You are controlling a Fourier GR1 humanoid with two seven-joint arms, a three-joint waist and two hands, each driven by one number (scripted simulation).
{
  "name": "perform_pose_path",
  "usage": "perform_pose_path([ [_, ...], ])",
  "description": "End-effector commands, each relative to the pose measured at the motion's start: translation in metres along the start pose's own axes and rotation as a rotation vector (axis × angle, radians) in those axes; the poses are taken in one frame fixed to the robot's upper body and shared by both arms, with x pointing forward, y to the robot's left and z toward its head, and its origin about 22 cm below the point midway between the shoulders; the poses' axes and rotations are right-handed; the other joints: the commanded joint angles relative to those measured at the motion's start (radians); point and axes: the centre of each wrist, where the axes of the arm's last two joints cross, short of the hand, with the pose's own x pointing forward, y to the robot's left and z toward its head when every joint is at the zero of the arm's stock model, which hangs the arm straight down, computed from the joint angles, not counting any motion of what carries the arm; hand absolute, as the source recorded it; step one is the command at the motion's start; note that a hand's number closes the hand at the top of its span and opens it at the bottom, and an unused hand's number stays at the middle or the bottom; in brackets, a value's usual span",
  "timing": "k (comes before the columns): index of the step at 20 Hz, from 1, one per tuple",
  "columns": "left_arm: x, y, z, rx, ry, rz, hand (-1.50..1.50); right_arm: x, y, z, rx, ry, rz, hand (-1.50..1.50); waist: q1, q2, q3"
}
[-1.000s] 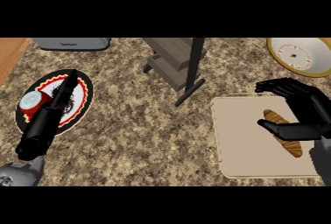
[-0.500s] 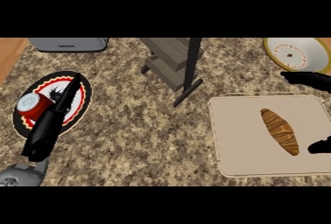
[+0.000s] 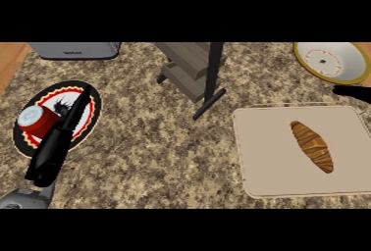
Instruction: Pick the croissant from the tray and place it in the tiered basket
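Nothing is done yet — the croissant (image 3: 312, 146) lies untouched on the tray (image 3: 268, 147), well apart from the tiered basket (image 3: 190, 68), the left hand (image 3: 58, 137) rests straight-fingered over a plate (image 3: 33, 142), the right hand's (image 3: 353, 92) grip — cannot tell.

Croissant (image 3: 312, 146) on tray (image 3: 264, 147), tiered basket (image 3: 190, 66) beyond.
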Motion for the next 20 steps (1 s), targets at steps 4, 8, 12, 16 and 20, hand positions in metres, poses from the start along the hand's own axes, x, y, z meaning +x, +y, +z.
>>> perform_pose_path([
  [4,0.018,-0.009,-0.004,-0.037,-0.01,0.021,0.0,0.045,0.033,-0.008,-0.02,0.099,0.041,-1.5,0.016,0.006,0.001],
  [8,0.012,-0.012,-0.013,-0.011,-0.009,0.018,0.0,0.051,0.054,-0.022,-0.003,0.178,0.071,-1.5,0.016,0.007,0.002],
  [12,0.023,-0.001,-0.012,-0.013,0.0,0.001,0.0,0.053,0.083,-0.029,-0.004,0.229,0.167,-1.5,0.017,0.006,0.002],
  [16,0.013,-0.005,-0.004,-0.003,-0.01,0.008,0.0,0.057,0.108,-0.033,-0.015,0.321,0.221,-1.5,0.013,0.006,0.002],
  [20,0.014,-0.008,0.005,-0.003,-0.022,0.009,0.0,0.049,0.117,-0.04,-0.024,0.364,0.233,-1.5,0.014,0.006,0.002],
])
